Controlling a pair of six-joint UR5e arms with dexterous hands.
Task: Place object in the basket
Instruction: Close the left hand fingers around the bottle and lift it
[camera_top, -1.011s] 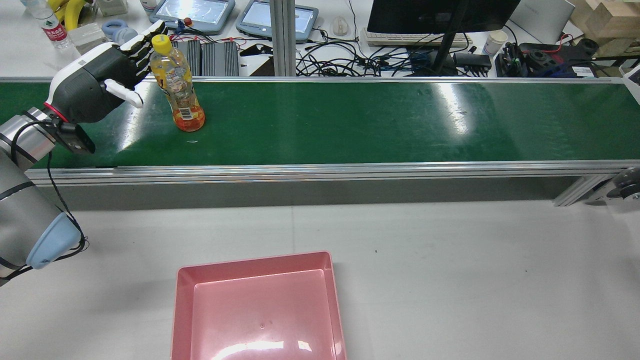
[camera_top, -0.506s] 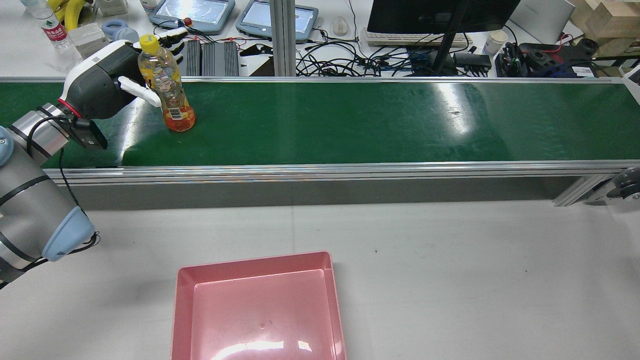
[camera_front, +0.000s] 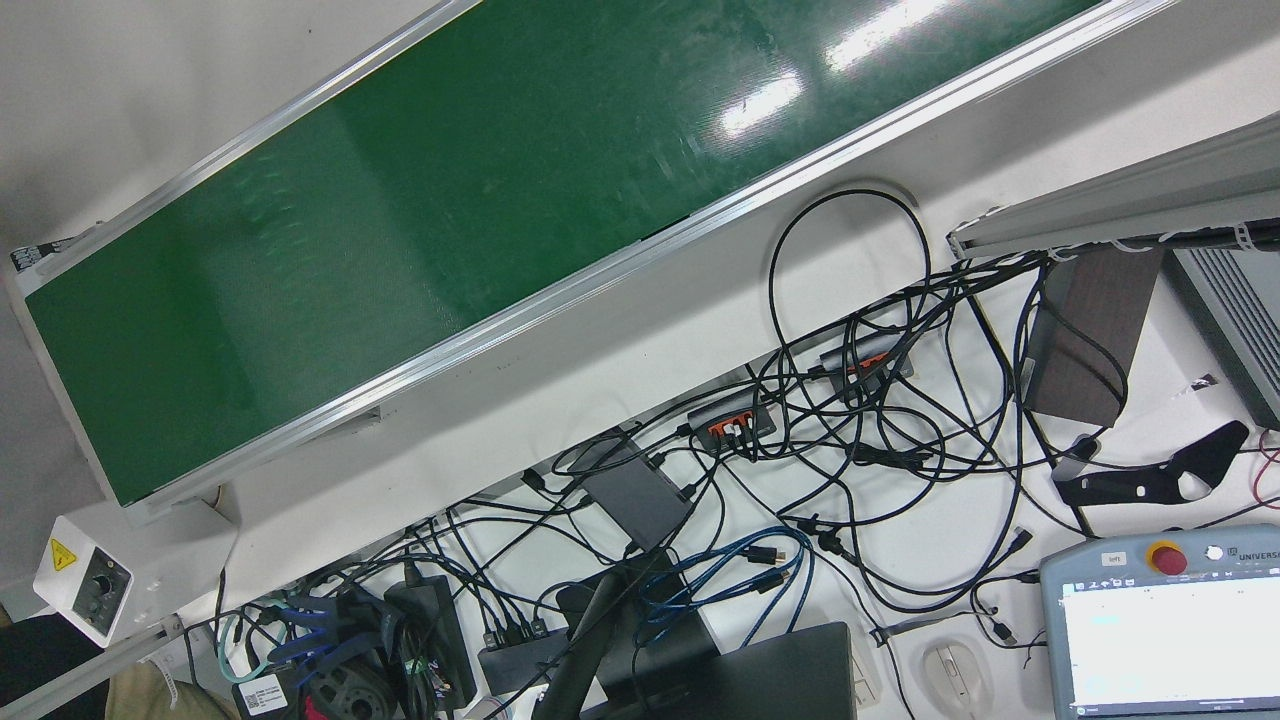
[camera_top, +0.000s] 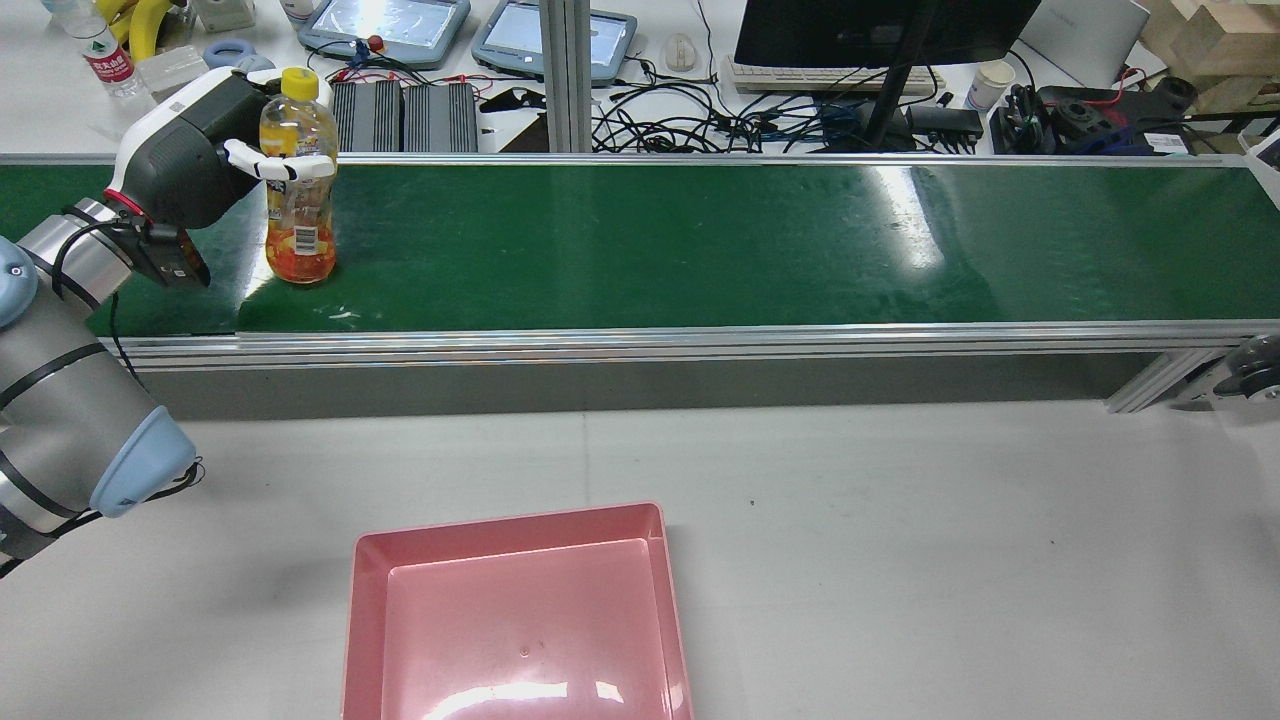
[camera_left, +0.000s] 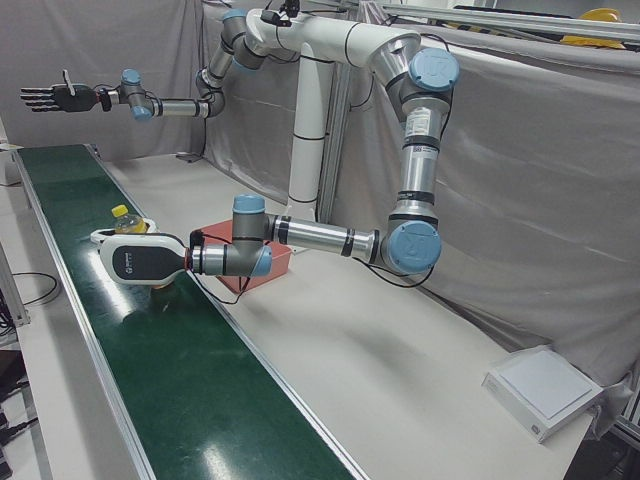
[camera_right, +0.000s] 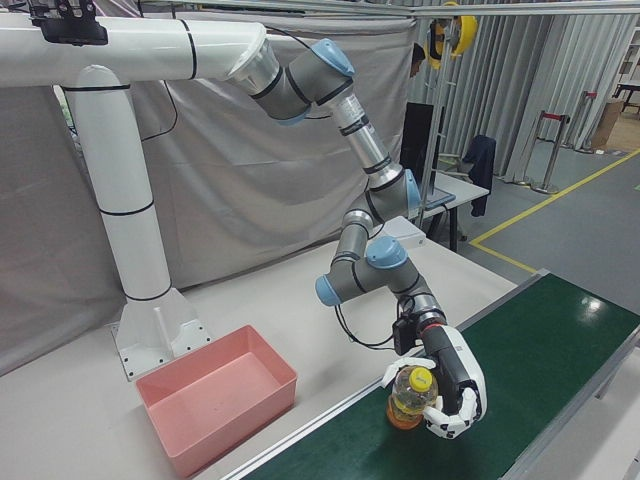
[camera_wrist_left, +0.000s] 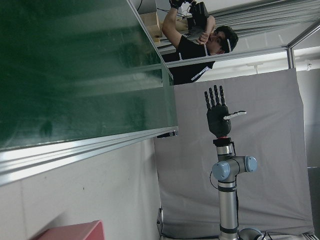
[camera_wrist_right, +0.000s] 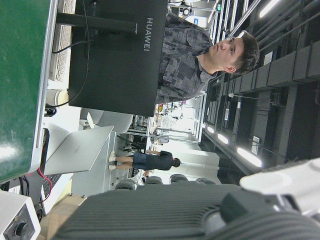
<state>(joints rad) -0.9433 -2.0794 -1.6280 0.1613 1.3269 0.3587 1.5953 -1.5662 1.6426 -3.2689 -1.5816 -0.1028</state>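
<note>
Your green conveyor belt (camera_top: 700, 240) has carried the bottle (camera_top: 295, 210) toward the left end, and your left hand (camera_top: 200, 150), spread beside it a second ago, has tracked it and closed around its upper body, so the grasp looks ready for lifting toward the pink basket (camera_top: 520, 620) on the desk (camera_top: 900, 550). The fingers (camera_top: 290, 165) wrap the upright bottle just below its yellow cap, its base still on the belt. Your right hand (camera_left: 52, 97) hangs spread and empty, well away.
</note>
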